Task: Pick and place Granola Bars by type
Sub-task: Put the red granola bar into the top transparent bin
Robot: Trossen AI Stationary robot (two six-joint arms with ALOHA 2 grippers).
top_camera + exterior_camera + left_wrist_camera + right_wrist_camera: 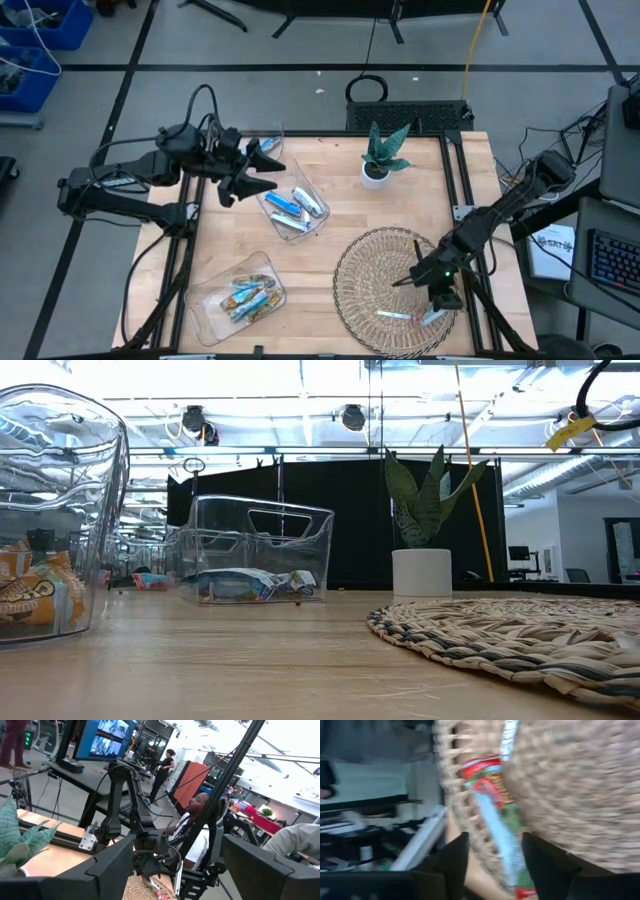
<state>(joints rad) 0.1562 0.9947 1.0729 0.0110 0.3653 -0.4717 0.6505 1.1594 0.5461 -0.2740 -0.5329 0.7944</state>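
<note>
While the wooden surface [330,240] fills the high view, the woven mat [375,265] near its right front corner is where the action is. Two clear bins [295,205] toward the left edge already hold sorted Granola Bars [290,208]. Right end effector [432,290] hangs spread over a red-green bar [495,810] at the mat's rim: straddle it squarely, then pinch. Left end effector [262,172] waits spread above the far-left bin.

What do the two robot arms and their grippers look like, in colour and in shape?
Both arms are black, built of slim jointed links with bulky joints. Black cables loop over the left arm. The right arm shows a small green light near its wrist. Each gripper has two flat, dark fingers.
</note>
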